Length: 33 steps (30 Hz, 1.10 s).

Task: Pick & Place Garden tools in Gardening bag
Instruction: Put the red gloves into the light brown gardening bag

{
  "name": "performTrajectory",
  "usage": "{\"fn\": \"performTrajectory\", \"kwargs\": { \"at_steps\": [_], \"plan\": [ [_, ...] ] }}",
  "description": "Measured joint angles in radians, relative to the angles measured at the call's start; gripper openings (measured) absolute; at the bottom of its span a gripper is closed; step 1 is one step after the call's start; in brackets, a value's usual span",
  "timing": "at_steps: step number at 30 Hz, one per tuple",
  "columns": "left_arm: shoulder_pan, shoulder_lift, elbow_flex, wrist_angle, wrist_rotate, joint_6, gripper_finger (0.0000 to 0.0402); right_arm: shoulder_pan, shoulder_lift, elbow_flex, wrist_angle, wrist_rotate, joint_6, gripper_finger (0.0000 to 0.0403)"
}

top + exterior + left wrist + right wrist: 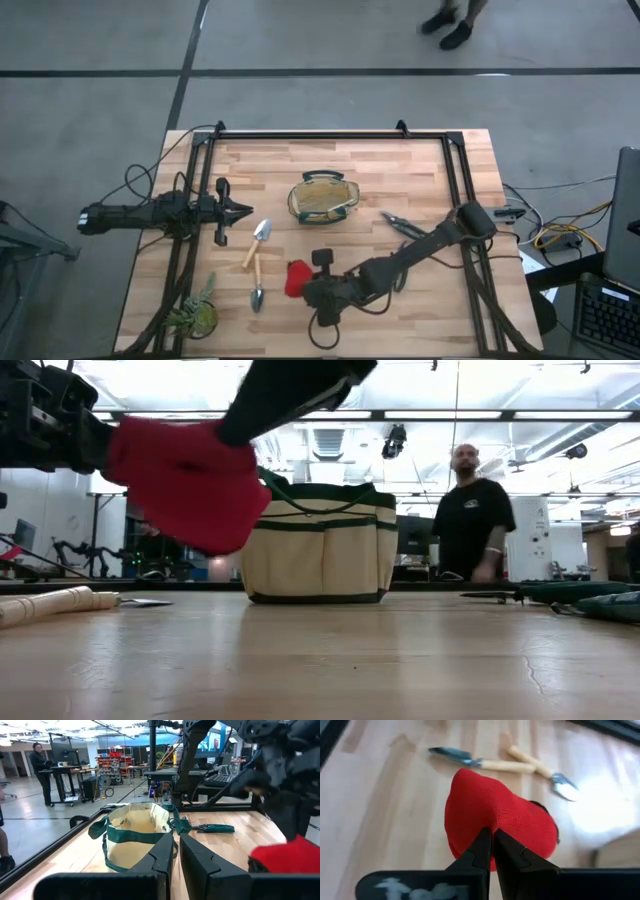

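My right gripper [303, 288] is shut on a red knit fabric item [495, 815] near the table's front middle. The item hangs clear of the table in the low view [190, 480]. The olive-tan bag [323, 198] stands open on its base at the table's middle. Two trowels with pale wooden handles [258, 243] [257, 288] lie flat to the left of the red item. Dark shears [405, 225] lie flat to the right of the bag. My left gripper [240, 210] is shut and empty, left of the bag and pointing toward it. My right gripper pinches a bunched part of the red item's cloth [492, 831] between its two fingertips. The fingers slant down toward the table's left. The item hangs below and beyond the fingers, lifted clear of the table [200, 510].
A green leafy plant [195, 315] sits at the front left corner. A black frame rail [310, 135] runs along the table's far edge and sides. A person [475, 510] stands beyond the far edge. There is bare wood in front of the bag.
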State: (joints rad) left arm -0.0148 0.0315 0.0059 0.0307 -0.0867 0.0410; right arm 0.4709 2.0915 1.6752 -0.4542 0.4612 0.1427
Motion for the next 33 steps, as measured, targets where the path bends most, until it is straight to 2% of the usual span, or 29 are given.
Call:
{"fn": "performTrajectory", "kwargs": {
  "at_steps": [13, 18, 33],
  "plan": [
    [0.0, 0.012, 0.0, 0.002, 0.0, 0.0, 0.0037, -0.003, -0.171, -0.002, -0.105, 0.143, -0.019, 0.0008],
    [0.0, 0.012, 0.0, 0.002, 0.0, 0.0, 0.0037, -0.004, -0.224, -0.006, -0.133, 0.15, -0.022, 0.0008],
    [0.0, 0.014, 0.0, 0.001, 0.0, 0.0, 0.0037, -0.038, -0.26, -0.008, -0.222, 0.197, -0.022, 0.0008]
  ]
}}
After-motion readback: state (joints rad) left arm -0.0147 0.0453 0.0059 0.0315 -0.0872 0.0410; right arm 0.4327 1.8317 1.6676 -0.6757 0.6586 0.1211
